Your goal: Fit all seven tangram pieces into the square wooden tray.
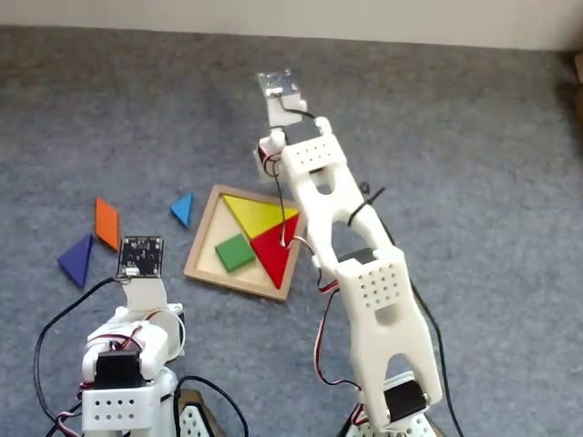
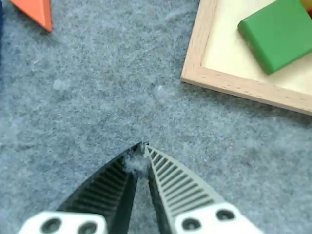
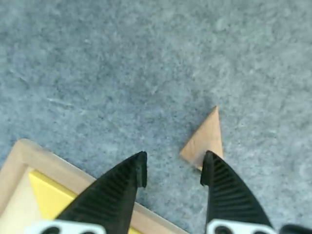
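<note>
In the left of the high view, a dark blue triangle (image 1: 77, 259), an orange slanted piece (image 1: 107, 223) and a small blue triangle (image 1: 183, 209) lay loose on the grey carpet (image 1: 455, 137), all outside the tray (image 1: 204, 232). The left arm sat in the lower left of that frame. The left gripper (image 2: 141, 150) was closed on nothing, its tips pressed together over bare carpet between the orange piece and the tray's rim.

In the centre of the frame the tray held a yellow triangle (image 1: 255, 214) and a red triangle (image 1: 276, 248) edge to edge, with a green square (image 1: 235, 252) beside the red one. Bare wood remained along its left part.

The right arm ran from the lower right to the upper centre, past the tray. The right gripper (image 3: 174, 168) was open and empty above the carpet, just beyond the tray's rim. A tan triangle (image 3: 204, 139) lay flat there, not between the fingers but off to one side. One fingertip appeared to overlap its corner, though the finger hid the contact.

The step in hand was probably picking up that tan triangle. The gripper would do best to shift sideways until the piece sat centred in the gap. It could then go down to the carpet and close low across the piece's narrow width, since a thin flat piece could skid or tip on the pile.
</note>
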Available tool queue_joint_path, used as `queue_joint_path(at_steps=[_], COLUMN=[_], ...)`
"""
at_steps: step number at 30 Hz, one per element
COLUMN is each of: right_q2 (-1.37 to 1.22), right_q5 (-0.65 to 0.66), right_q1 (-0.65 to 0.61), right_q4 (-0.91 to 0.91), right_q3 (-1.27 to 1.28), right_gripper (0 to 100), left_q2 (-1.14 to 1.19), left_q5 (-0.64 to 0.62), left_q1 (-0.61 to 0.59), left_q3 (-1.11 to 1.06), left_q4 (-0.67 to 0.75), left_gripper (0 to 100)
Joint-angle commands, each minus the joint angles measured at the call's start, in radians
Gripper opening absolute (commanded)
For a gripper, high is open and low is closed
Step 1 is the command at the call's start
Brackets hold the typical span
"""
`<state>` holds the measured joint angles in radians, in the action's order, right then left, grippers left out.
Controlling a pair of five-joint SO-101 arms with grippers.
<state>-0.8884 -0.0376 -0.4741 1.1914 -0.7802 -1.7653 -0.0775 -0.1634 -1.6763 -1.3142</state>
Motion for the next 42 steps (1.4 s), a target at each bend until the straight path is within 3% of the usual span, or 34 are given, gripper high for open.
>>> queue_joint_path(at_steps=[1,13,20,27,42], right_q2=[0.013,0.062,0.051,0.047,-0.097], right_q5=[-0.006,-0.005,-0.003,0.120,0.121], right_q1=[0.015,0.018,0.024,0.045,0.085], right_q4=[-0.004,0.145,0.142,-0.071,-0.140], right_q3=[-0.028,-0.116,-0.116,-0.105,-0.117], right_gripper=[17.4,17.4,17.4,17.4,17.4], left_q2=[-0.047,-0.047,-0.047,-0.047,-0.047], left_q5=[0.005,0.005,0.005,0.005,0.005], left_q1=[-0.012,-0.012,-0.012,-0.012,-0.012], left_q3=[-0.019,-0.019,-0.019,-0.019,-0.019], left_q4=[-0.005,-0.005,-0.005,-0.005,-0.005], left_gripper=[0,0,0,0,0])
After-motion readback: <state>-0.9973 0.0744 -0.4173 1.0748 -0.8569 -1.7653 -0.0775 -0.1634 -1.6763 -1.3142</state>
